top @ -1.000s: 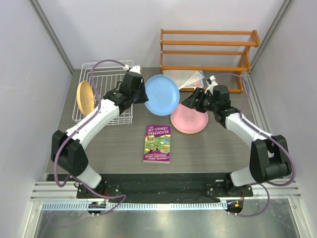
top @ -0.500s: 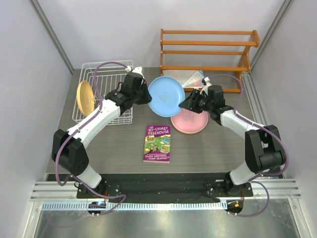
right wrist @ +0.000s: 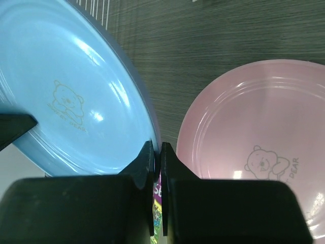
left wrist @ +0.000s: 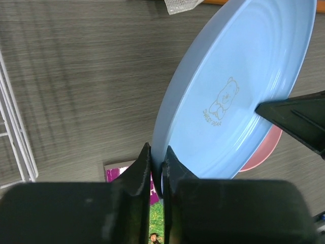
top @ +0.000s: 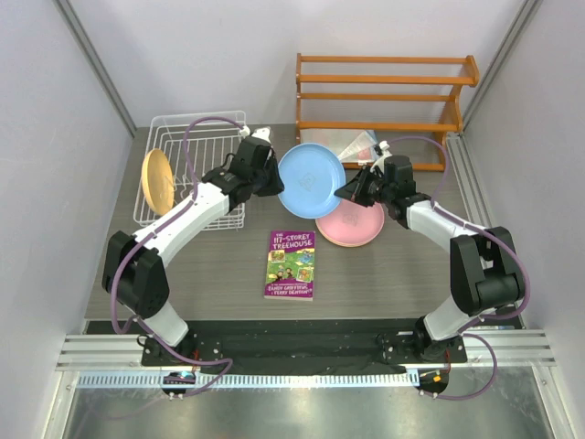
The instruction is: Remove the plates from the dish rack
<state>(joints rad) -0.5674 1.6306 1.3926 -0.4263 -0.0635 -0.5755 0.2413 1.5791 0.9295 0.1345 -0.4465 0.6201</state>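
Presently, the light blue round plastic plate (top: 312,179) was found clear of the white wire dish rack (top: 174,133). It was held in the air above the dark grey wood-grain table (top: 210,265) and tilted, with its hollow face turned up toward the overhead camera. It hung between the rack and the pink round plastic plate (top: 352,224), and in the overhead view its lower right edge overlapped the pink plate's far rim. A small bear outline was printed at the centre of its face.

Both claws had hold of it. The left gripper (left wrist: 156,165) was pinched on the rim at the plate's left edge, jaws drawn narrow with only the rim between them. The right gripper (right wrist: 156,152) was clamped just as narrowly on the opposite rim.

The pink plate lay flat on the table, face up, with its own bear print showing. A yellow-orange round plastic plate (top: 157,180) stood on edge at the left side of the rack, which sat at the table's far left.

A paperback book with a purple and green cover (top: 291,264) lay flat near the table's middle, on the arms' side of the plates and apart from the pink one. An orange wooden slatted shelf (top: 384,96) stood at the far right by the back wall. A clear crumpled plastic wrapper (top: 352,144) lay at its foot, just beyond the blue plate.
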